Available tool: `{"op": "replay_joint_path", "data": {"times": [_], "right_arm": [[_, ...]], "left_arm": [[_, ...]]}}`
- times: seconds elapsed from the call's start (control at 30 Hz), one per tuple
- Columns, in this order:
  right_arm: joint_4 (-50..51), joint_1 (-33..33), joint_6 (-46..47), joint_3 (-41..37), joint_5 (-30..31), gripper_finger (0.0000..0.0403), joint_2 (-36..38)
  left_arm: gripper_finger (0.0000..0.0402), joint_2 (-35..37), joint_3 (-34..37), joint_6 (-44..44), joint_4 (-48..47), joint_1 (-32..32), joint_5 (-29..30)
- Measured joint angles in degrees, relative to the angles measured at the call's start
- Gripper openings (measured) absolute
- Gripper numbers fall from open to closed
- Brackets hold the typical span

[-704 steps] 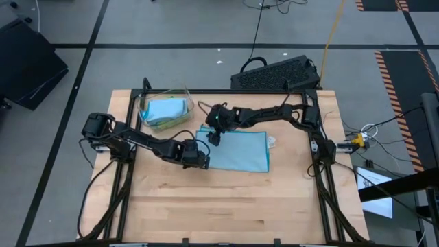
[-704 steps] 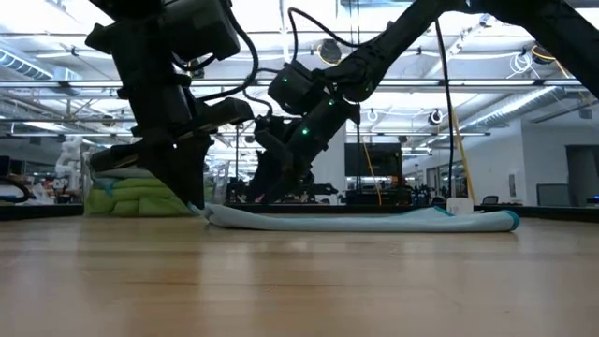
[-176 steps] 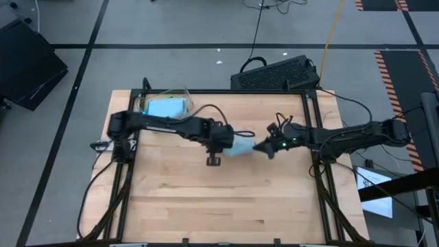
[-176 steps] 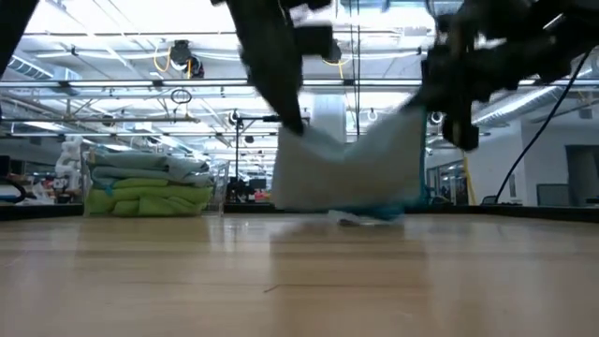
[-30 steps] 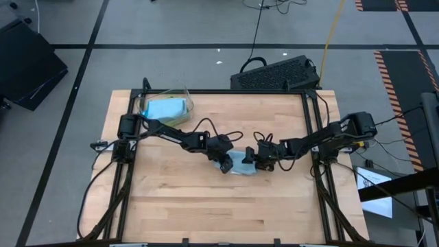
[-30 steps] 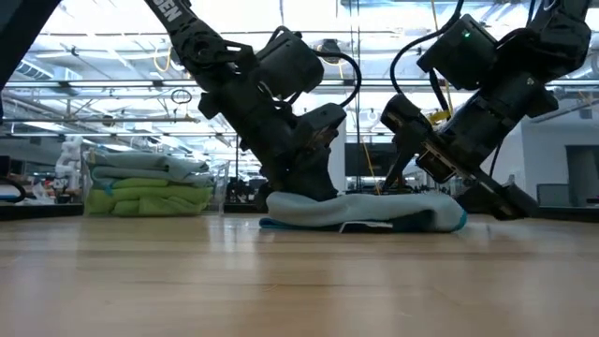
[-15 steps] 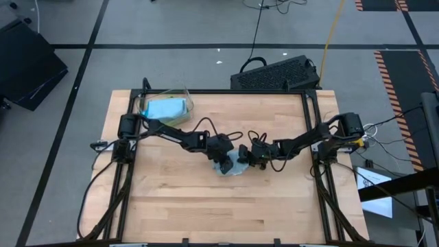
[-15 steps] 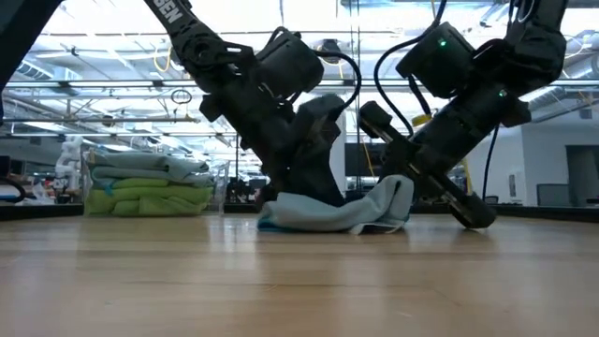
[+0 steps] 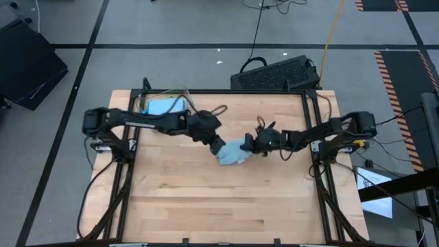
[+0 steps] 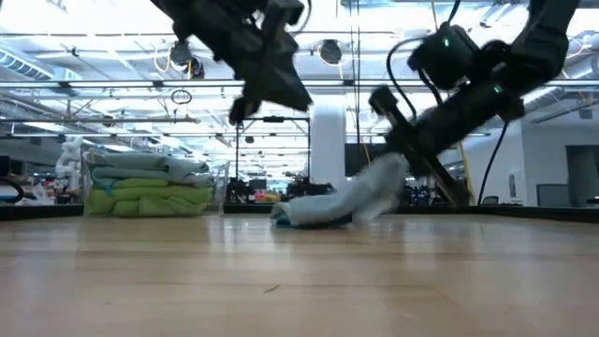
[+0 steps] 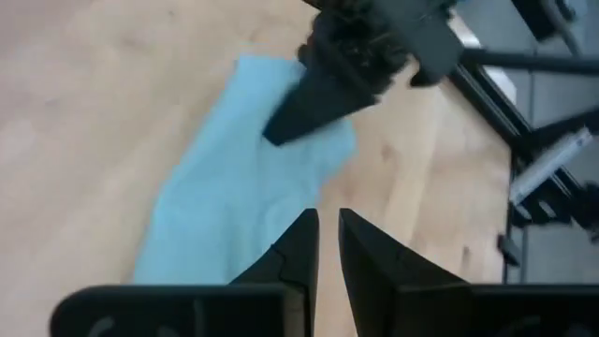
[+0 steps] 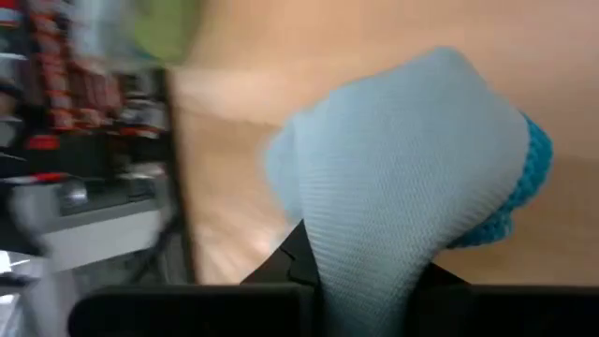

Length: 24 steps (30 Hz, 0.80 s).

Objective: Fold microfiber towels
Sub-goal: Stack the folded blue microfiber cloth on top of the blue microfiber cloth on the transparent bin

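Holding one end of a light blue towel [image 9: 233,152], the right gripper [image 9: 249,145] sits at table centre, jaws clenched on the cloth; the right wrist view shows fabric bunched between its fingers. Towel: partly folded, its left part resting on the table [image 9: 206,206], its right part lifted toward the gripper, as the low view shows. Left gripper [image 9: 218,146]: just left of the towel and raised clear of it in the low view, jaws nearly closed with a thin gap, holding nothing. Bin [image 9: 163,104]: far left corner of the table, containing a blue towel on top and, in the low view, lime green ones [image 10: 145,199] beneath. Large black object: beyond the far edge of the table. Risks, as judged: with only one end gripped and the left gripper off the cloth, pulling the lifted end could drag the whole towel along the wood instead of laying it over, or let the earlier layers slide apart; a bunched grip may also leave the edges misaligned and the fold lumpy.
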<state>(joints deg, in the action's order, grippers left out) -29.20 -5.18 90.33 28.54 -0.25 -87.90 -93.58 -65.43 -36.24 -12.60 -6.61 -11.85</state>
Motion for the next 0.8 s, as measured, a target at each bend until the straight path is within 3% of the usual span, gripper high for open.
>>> {"op": "replay_joint_path", "data": {"times": [0.17,0.3,0.47,0.63,0.8], "right_arm": [[0.92,-4.42,-2.63,0.25,-1.46,0.0021,6.94],[1.43,-7.41,-2.97,1.61,-1.53,0.0021,13.16],[4.89,-11.39,-4.29,5.47,-1.42,0.0021,19.75],[10.93,-15.18,-6.99,11.98,-1.35,0.0021,24.26],[12.06,-19.53,-8.18,17.75,-1.13,0.0021,25.66]], "left_arm": [[0.0047,5.9,-0.07,-3.53,-0.93,-0.16,2.58],[0.0061,6.74,-0.13,-6.96,1.61,0.36,4.02],[0.013,6.53,0.09,-13.32,3.5,1.29,5.2],[0.0209,6.4,0.08,-21.8,7.52,1.88,11.28],[0.0241,6.4,0.04,-36.35,12.66,1.65,18.82]]}}
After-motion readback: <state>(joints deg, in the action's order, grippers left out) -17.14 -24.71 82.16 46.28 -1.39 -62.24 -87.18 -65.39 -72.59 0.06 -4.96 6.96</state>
